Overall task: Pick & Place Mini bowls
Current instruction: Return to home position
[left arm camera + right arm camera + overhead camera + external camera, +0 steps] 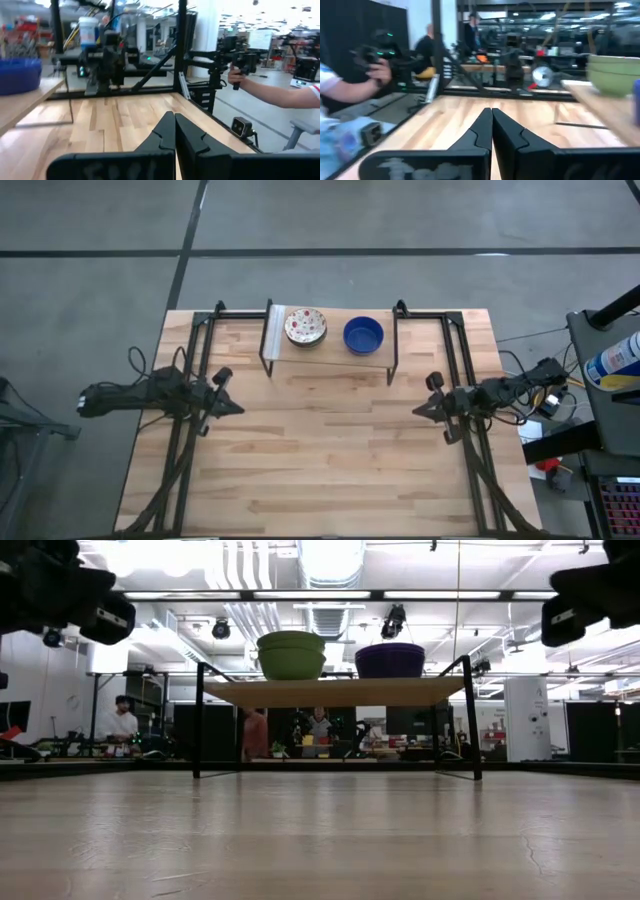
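Observation:
Mini bowls sit on a raised wooden shelf (330, 352) at the table's far middle. A cream bowl with a reddish speckled inside (305, 326) is on the shelf's left part. From the side it is green outside and looks like a stack of two (291, 655) (614, 75). A cobalt blue bowl (363, 335) (390, 660) (17, 75) stands to its right. My left gripper (235, 407) (174, 131) hovers shut over the table's left part. My right gripper (420, 410) (491, 125) hovers shut over the right part. Both point toward the table's middle, nearer than the shelf.
The shelf stands on thin black metal legs (198, 720), with open room beneath it. Bare wooden table top (330, 450) lies between the arms. A cart with a bottle (612, 360) stands off the right edge. A person's hand holding a black device (239, 67) (377, 62) shows beside the table.

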Robot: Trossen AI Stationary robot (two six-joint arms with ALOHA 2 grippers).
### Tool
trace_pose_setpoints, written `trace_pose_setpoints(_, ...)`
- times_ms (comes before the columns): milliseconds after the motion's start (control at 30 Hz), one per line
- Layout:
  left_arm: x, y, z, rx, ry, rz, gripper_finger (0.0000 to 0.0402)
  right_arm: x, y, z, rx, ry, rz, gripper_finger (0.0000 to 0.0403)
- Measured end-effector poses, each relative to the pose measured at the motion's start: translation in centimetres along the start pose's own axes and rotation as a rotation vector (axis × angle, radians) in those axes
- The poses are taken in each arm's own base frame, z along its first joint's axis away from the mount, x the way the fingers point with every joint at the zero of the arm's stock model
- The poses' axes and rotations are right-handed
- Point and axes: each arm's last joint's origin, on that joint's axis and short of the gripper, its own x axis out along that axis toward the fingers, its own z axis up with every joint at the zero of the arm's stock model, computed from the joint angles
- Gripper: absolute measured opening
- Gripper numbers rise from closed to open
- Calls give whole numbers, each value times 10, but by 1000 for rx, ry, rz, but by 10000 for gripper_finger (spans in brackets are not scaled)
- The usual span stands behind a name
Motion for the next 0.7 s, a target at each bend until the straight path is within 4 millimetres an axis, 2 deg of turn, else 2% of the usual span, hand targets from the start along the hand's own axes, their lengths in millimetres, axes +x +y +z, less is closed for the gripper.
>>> trace_pose_setpoints(133, 3, 2, -11, 72, -12, 25, 0, 0, 1, -8, 42, 61, 40, 8)
trace_pose_setpoints(233, 4, 4, -17, 26, -22, 46, 0, 3, 2, -11, 89, 98, 38, 8)
trace_pose_setpoints(700, 6, 5, -20, -12, 8, 55, 0, 7, 1, -18, 29, 170, -30, 9)
